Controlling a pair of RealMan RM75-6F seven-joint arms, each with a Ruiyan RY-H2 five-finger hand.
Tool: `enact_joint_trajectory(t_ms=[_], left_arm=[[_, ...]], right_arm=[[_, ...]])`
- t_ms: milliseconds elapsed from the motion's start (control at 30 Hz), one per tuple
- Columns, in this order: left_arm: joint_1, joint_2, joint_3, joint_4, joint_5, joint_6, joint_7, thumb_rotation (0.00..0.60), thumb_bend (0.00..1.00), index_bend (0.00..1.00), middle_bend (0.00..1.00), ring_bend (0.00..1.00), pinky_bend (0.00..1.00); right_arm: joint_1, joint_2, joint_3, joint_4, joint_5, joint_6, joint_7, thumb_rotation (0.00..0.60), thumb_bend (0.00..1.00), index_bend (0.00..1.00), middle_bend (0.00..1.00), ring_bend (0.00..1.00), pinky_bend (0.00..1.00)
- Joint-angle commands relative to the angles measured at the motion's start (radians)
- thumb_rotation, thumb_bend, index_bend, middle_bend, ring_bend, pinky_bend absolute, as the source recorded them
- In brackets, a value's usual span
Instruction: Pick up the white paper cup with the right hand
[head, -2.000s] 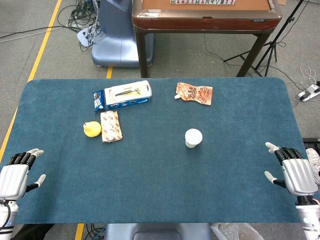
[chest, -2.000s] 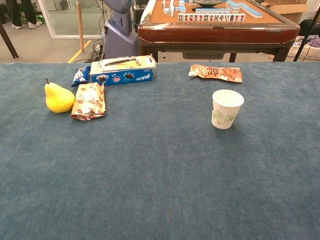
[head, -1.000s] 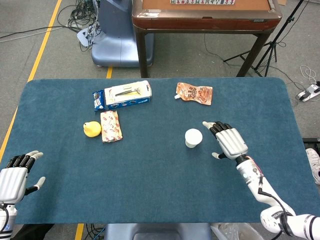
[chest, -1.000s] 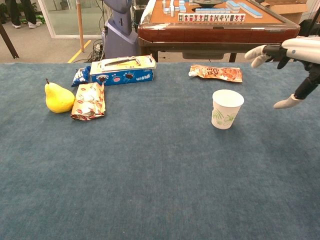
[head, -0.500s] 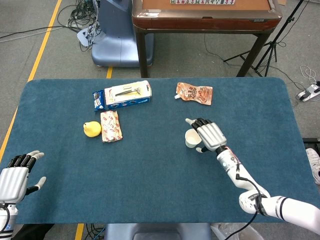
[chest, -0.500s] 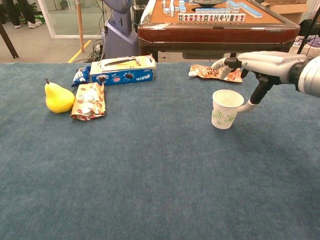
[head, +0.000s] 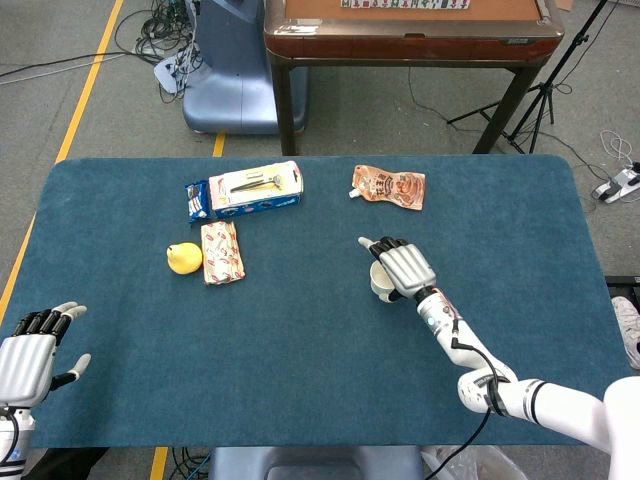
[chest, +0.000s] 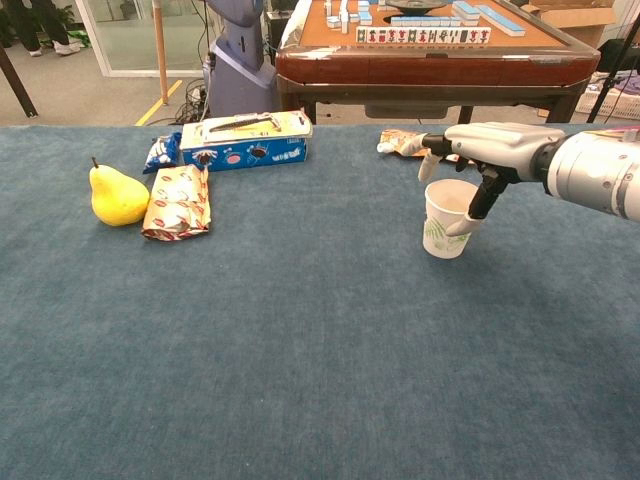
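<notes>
We see the white paper cup (chest: 449, 219) standing upright on the blue table (chest: 300, 340), right of the middle, with its open mouth up. Our right robot hand (chest: 478, 160) is over the cup. Its fingers (head: 392, 262) reach across the far side of the rim and the thumb comes down on the right side by the wall. The fingers look spread around the cup, but we cannot tell if they squeeze it yet. The cup sits flat on the table, so we think it is not lifted.

Our left robot hand (head: 30, 352) waits at the near left edge of the table, fingers apart, holding nothing.

We think the cup is very light and thin. It looks empty. A hard squeeze could crush it, and a bump could tip it over. The best place to hold it is the side wall, a little under the stiff rim, with the thumb on one side and fingers on the other.
</notes>
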Motion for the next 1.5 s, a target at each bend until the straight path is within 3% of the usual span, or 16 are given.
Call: enact_joint_trajectory(t_ms=[33,900,1200,1500], left_arm=[[0.0,-0.001,0.0,0.002,0.0,0.0,-0.001,0.6,0.2,0.25,0.22,0.21,0.18],[-0.001,-0.003,0.001,0.009,-0.006,-0.009,-0.006,0.6,0.2,0.25,0.22,0.21,0.18],[0.0,-0.003,0.001,0.009,-0.008,-0.01,-0.005,0.6,0.2,0.25,0.22,0.21,0.18],[-0.001,-0.002,0.001,0.005,-0.003,-0.009,-0.004,0.6,0.2,0.25,0.22,0.21,0.18]], right_arm=[[0.003,-0.003,-0.004,0.004,0.003,0.002,0.002,0.6,0.07,0.1,0.26,0.15,0.23],[0.004,0.018,-0.026,-0.01,0.023,0.03,0.026,0.6,0.18,0.22,0.33,0.23,0.23],[0.003,0.016,-0.031,-0.006,0.021,0.041,0.035,0.6,0.24,0.31,0.38,0.28,0.31],[-0.035,0.141,-0.057,-0.119,-0.011,0.08,0.014,0.6,0.25,0.32,0.39,0.3,0.34]])
